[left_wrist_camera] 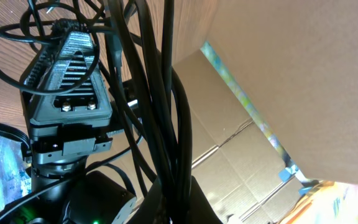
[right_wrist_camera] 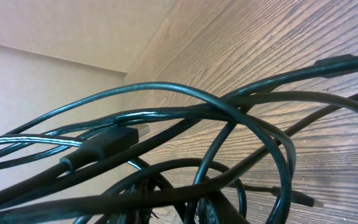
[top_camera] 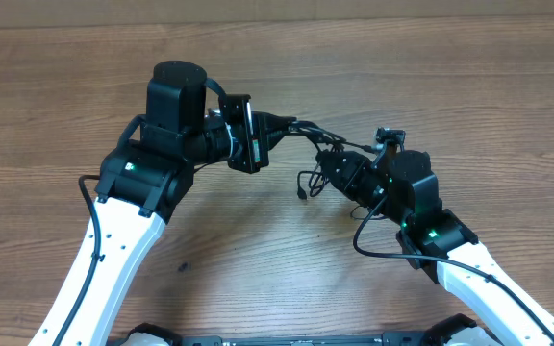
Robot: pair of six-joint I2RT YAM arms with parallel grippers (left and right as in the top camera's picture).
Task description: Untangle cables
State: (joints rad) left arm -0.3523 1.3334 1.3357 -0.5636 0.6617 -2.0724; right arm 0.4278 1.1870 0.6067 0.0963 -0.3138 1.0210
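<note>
The cables (top_camera: 330,137) are a knot of thin black cords strung in the air between my two grippers, above the wooden table (top_camera: 373,58). One loop (top_camera: 306,183) hangs down toward the table. My left gripper (top_camera: 285,125) points right and is shut on a bundle of the cables (left_wrist_camera: 166,93), which slope down to the right from its jaws (left_wrist_camera: 176,208). My right gripper (top_camera: 323,165) faces it from the right and is closing on the tangle (right_wrist_camera: 185,112); its fingers are mostly hidden behind the cords. A thick plug (right_wrist_camera: 104,146) and a small connector (right_wrist_camera: 306,200) show among the strands.
The left wrist view shows my right gripper (left_wrist_camera: 64,31) close in front, with cardboard boxes (left_wrist_camera: 229,143) and blue tape (left_wrist_camera: 288,171) behind it. A small dark speck (top_camera: 183,266) lies on the table near the left arm.
</note>
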